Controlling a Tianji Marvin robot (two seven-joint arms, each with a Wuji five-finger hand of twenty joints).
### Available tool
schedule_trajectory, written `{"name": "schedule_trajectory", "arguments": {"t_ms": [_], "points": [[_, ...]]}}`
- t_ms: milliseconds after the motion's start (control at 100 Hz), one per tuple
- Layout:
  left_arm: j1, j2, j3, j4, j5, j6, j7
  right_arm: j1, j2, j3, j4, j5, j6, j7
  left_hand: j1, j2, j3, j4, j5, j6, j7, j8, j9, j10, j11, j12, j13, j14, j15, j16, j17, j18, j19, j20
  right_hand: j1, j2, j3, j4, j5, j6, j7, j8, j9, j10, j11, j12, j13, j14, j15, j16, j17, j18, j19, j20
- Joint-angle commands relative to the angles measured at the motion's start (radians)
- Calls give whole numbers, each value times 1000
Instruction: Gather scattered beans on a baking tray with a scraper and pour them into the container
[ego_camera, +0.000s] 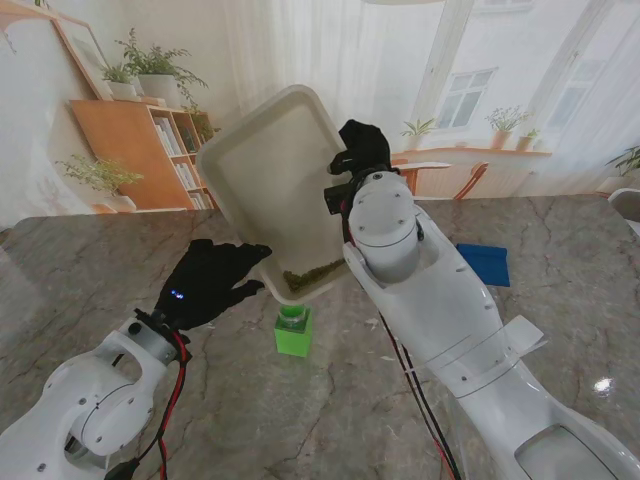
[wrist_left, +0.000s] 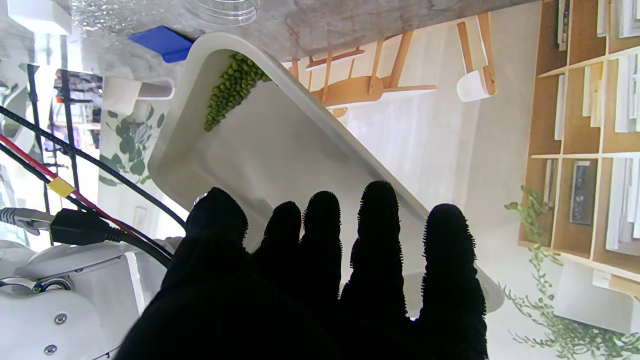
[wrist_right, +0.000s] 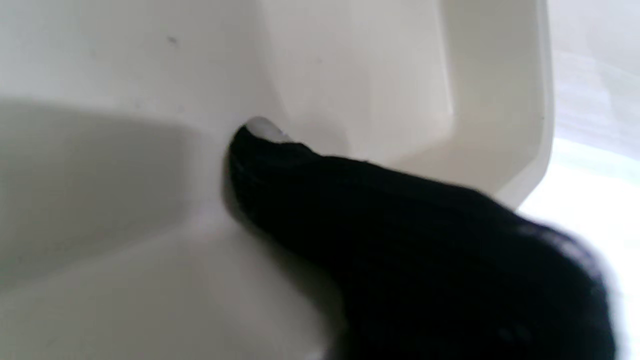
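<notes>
On your left, the left hand (ego_camera: 212, 283) has its fingers spread flat against the near left edge of the tray (ego_camera: 262, 175), propping it, not curled round it. The tray is tipped steeply, far end high, with the beans (ego_camera: 312, 272) piled in its low near corner, right over the green container (ego_camera: 293, 331) on the table. To the right, the right hand (ego_camera: 362, 148) is clenched on the tray's far right rim. Judge the tray light, stiff and slick: beans will slide in a rush, so hold it by the rims and tilt gently. The beans are small, hard and prone to bounce. The blue scraper (ego_camera: 485, 263) lies well right on the marble table (ego_camera: 560, 230). Behind are a bookshelf (ego_camera: 140, 150), plants and windows.
</notes>
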Motion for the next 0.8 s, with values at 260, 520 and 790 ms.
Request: {"name": "schedule_trajectory", "arguments": {"t_ms": [260, 520, 790], "points": [[2, 4, 2, -6, 2, -6, -10, 13, -2, -4, -8, 1, -9, 21, 1, 73, 10, 49, -21, 14, -14, -17, -22, 8, -13, -12, -8, 1, -10, -4, -12, 23, -20, 27, 141, 33, 132, 30, 23, -2, 48, 39, 45, -176, 180, 69, 46, -107, 204, 53, 115, -31, 265, 93], [1, 5, 8, 1, 0, 0, -15, 10, 3, -10, -12, -10, -23, 30, 3, 71, 9, 48, -20, 14, -13, -17, -21, 9, -14, -12, -5, 2, -9, -3, -10, 24, -19, 28, 142, 33, 132, 30, 23, -2, 48, 39, 45, -177, 181, 70, 46, -107, 205, 53, 115, -31, 265, 93], [1, 4, 10, -2, 1, 6, -16, 3, 7, -20, -24, -37, -47, 28, 6, 71, 10, 48, -19, 12, -12, -16, -19, 6, -13, -12, -5, 0, -9, -2, -10, 23, -20, 28, 142, 35, 132, 28, 22, -2, 47, 39, 40, -176, 181, 70, 44, -108, 204, 53, 113, -33, 262, 92]]}}
